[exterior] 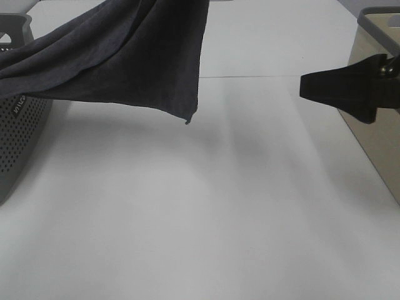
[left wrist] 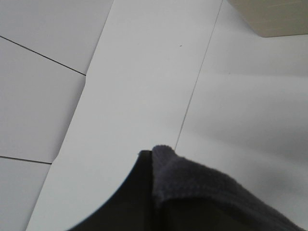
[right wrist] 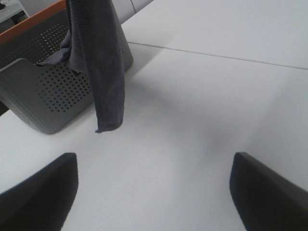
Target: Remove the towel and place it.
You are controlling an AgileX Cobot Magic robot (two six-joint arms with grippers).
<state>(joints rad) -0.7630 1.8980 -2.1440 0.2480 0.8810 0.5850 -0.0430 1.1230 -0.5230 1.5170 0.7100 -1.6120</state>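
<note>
The dark charcoal towel (exterior: 125,56) hangs in the air over the back left of the white table (exterior: 219,206), one corner pointing down. Its other end trails into the grey perforated basket (exterior: 19,125). My left gripper (left wrist: 151,156) is shut on a fold of the towel (left wrist: 202,192); the gripper is above the top edge of the exterior view. My right gripper (exterior: 304,85) hovers at the right, well apart from the towel. Its fingers (right wrist: 43,192) are spread wide and empty, and the hanging towel (right wrist: 103,62) shows ahead of them. The white tag is not visible.
The grey basket (right wrist: 48,91) stands at the table's left edge. A beige bin (exterior: 381,125) stands at the right edge, just behind my right gripper; it also shows in the left wrist view (left wrist: 274,17). A seam line crosses the table.
</note>
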